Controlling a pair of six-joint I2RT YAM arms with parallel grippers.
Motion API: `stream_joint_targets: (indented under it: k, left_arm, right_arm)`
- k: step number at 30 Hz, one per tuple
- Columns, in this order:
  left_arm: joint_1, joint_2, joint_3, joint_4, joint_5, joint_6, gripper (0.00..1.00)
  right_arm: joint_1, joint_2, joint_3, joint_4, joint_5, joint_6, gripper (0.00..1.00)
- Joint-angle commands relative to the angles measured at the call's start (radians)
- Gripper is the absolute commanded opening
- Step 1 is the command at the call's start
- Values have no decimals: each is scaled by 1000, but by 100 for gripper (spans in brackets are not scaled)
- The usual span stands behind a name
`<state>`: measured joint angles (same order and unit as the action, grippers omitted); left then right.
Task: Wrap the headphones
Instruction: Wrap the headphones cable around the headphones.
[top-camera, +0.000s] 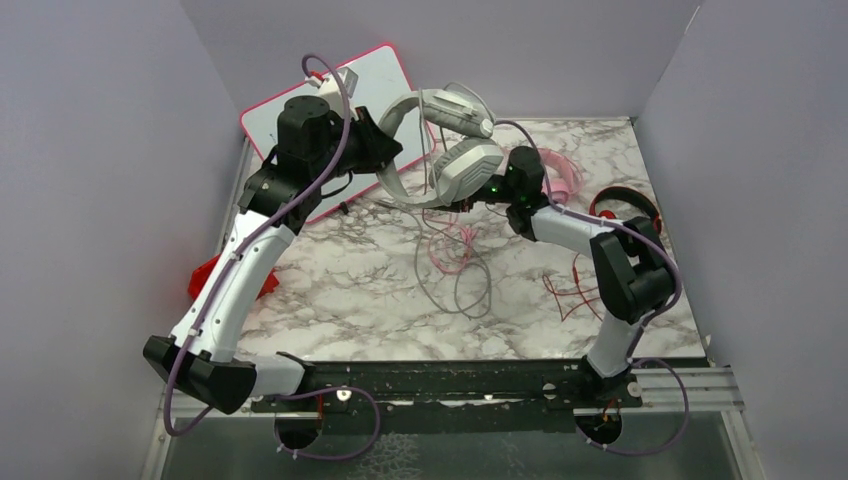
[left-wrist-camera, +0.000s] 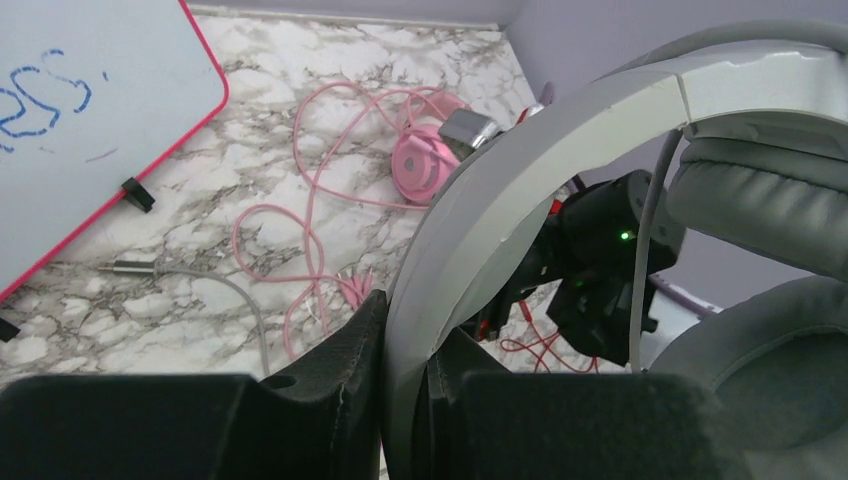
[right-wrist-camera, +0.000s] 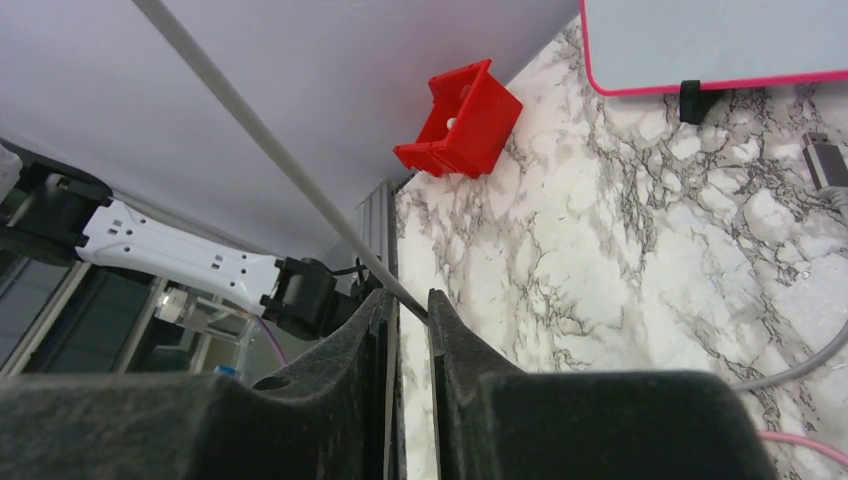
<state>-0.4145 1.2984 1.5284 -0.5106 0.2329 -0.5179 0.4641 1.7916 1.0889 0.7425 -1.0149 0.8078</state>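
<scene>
Cable (right-wrist-camera: 270, 150) slants off the grey headphones (top-camera: 465, 165), whose headband (left-wrist-camera: 560, 130) the left hand (left-wrist-camera: 408, 350) pinches. The right hand (right-wrist-camera: 407, 310), just beside their cups, sits barely parted around the cable. Can't tell if it's actually gripping.

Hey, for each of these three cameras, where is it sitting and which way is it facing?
Top external: above and behind the bases, looking down on the marble table; left arm and right arm show, the left gripper shut on the grey headphones.
Left wrist: on the left arm, facing far-right toward the pink headphones; its fingers show.
Right wrist: on the right arm, facing the left edge and red holder; right gripper straddles the grey cable.
Shared: both wrist views catch the whiteboard.
</scene>
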Motion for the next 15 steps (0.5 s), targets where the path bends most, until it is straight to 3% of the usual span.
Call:
stream_joint_targets:
  k: [1, 4, 10, 15]
  left_arm:
    - [3, -14, 65, 111, 7, -52, 0]
    - [3, -11, 74, 106, 0, -50, 0]
    - [3, -7, 95, 103, -7, -52, 0]
    - [3, -5, 118, 84, -9, -48, 0]
  right_arm:
    - [9, 43, 16, 96, 4, 16, 23]
    - [10, 51, 34, 47, 11, -26, 22]
    - [10, 87, -9, 166, 14, -3, 34]
    - [10, 144, 48, 167, 1, -11, 36]
